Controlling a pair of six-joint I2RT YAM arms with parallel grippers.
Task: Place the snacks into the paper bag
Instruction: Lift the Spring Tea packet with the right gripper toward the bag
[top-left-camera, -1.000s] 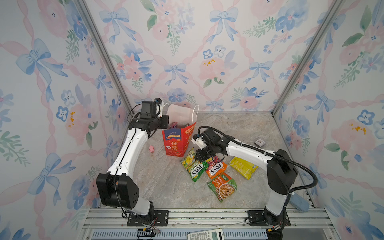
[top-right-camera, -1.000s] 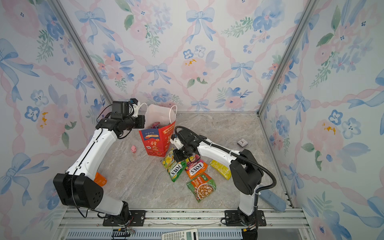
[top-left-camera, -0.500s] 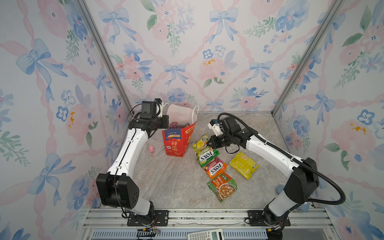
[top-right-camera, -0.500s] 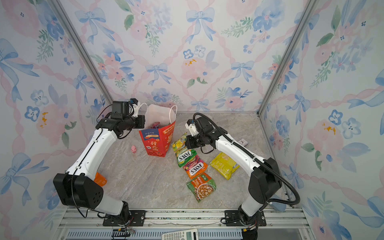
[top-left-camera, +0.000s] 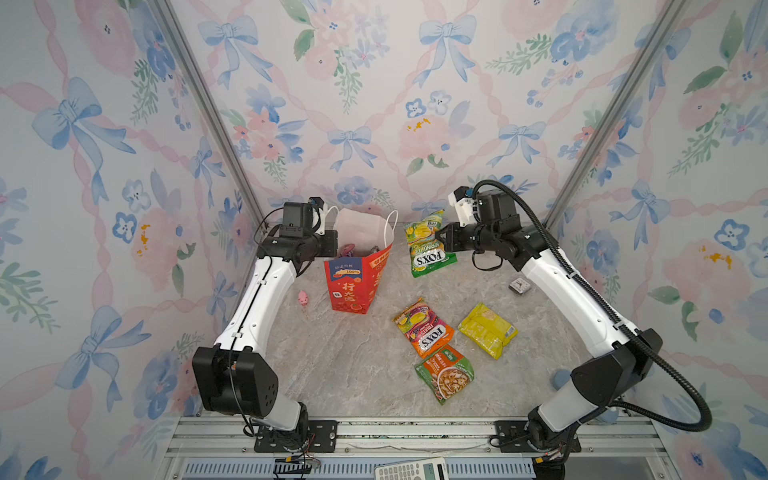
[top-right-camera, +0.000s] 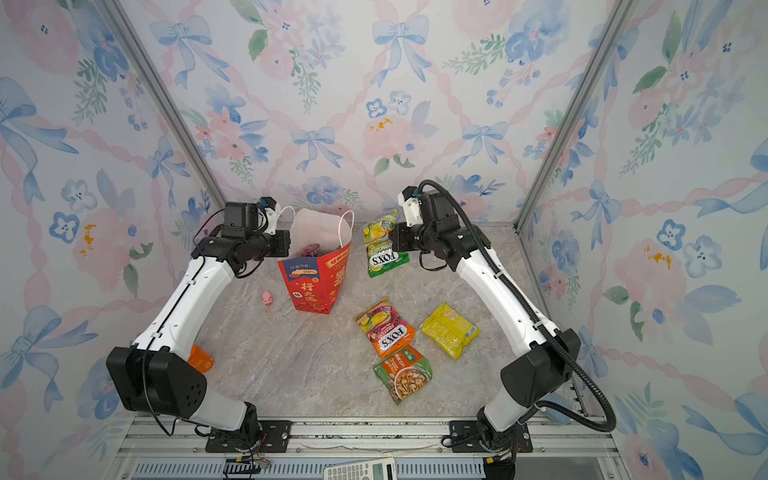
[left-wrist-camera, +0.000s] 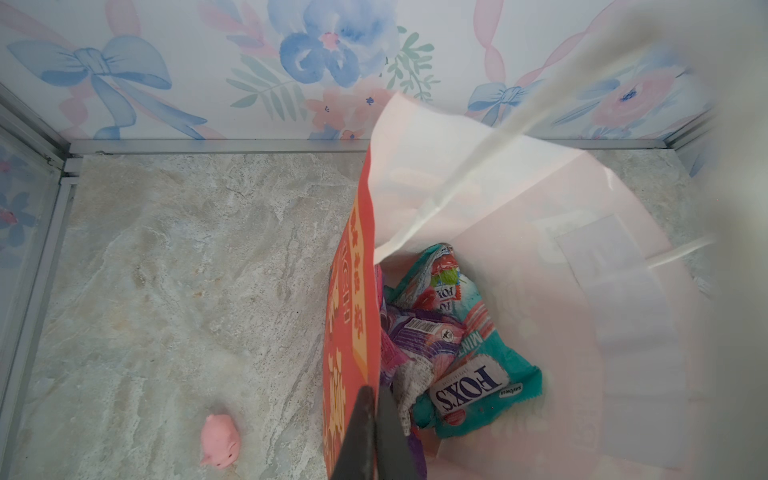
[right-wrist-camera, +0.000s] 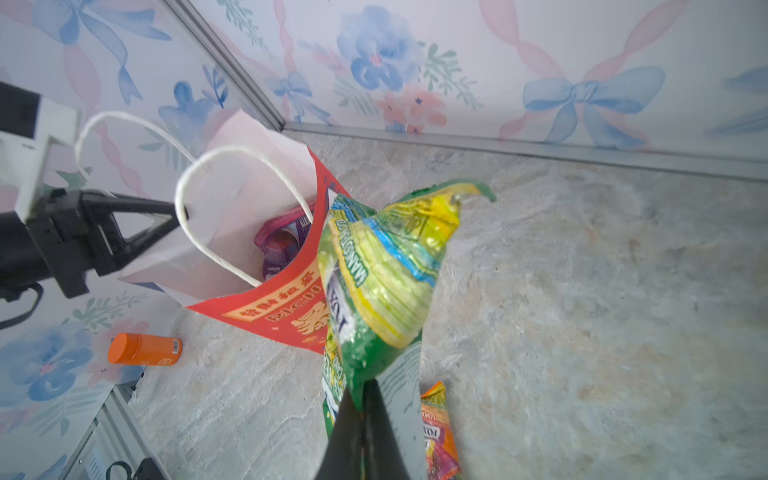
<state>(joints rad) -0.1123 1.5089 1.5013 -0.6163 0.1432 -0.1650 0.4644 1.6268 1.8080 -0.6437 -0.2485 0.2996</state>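
The red paper bag stands upright at the back left, mouth open. My left gripper is shut on its left rim. Inside lie a teal FOX'S packet and a purple one. My right gripper is shut on the edge of a green FOX'S packet, which hangs in the air just right of the bag's mouth. On the table lie an orange FOX'S packet, a yellow packet and a green-orange packet.
A tiny pink toy sits left of the bag. An orange bottle lies by the left arm's base. A small dark square thing rests under the right arm. A calculator lies on the front rail.
My right gripper has lifted the green FOX'S packet off the pile and carried it up and back, to beside the bag's mouth. The left arm and bag have not moved.
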